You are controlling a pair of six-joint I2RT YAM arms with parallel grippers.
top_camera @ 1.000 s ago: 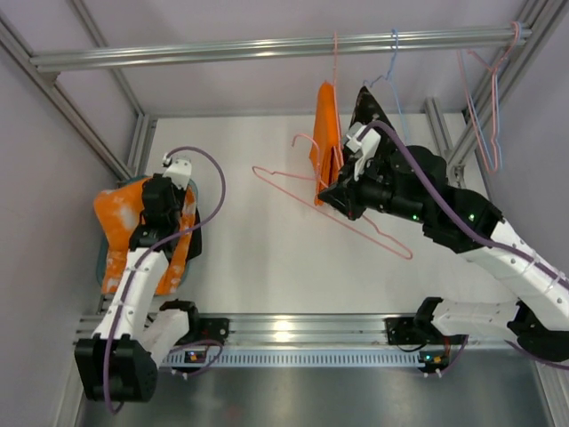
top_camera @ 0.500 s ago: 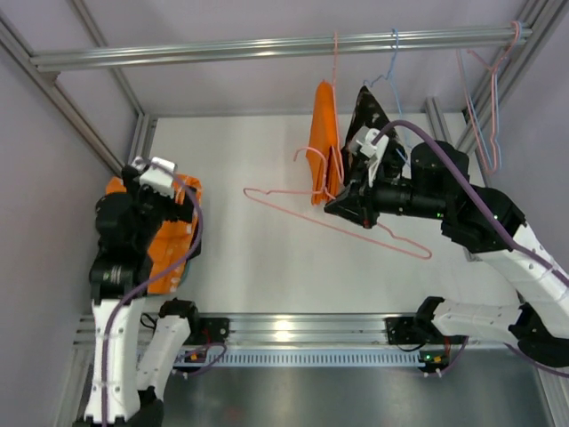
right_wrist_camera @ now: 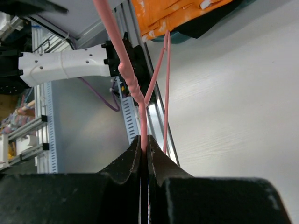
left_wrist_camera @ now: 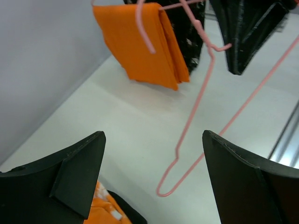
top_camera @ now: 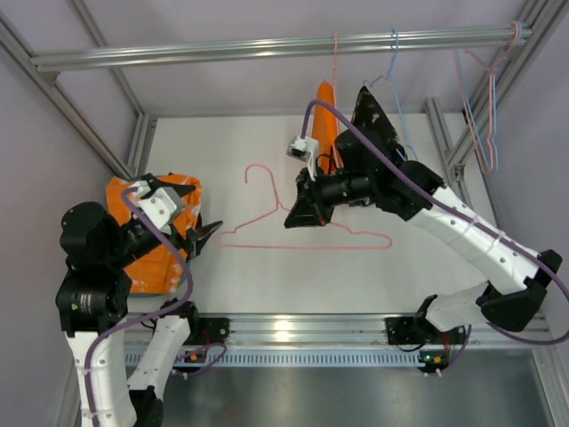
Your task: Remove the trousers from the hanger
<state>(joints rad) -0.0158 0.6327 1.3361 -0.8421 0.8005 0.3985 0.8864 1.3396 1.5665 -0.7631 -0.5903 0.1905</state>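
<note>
Top external view: right gripper [right_wrist_camera: 144, 142] clamped shut on thin pink wire hanger [right_wrist_camera: 127, 74], held over white table [top_camera: 267, 294] centre. Left gripper [left_wrist_camera: 153, 140] spread wide, holding nothing, above crumpled bright orange trousers [top_camera: 147, 258] at table's left edge.

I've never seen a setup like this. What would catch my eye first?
A bare pink hanger held up over the table's middle, pinched in the right arm's jaws. Then the orange trousers heaped at the table's left edge, beside the left arm, and another orange garment hanging from the rail at the back.
</note>
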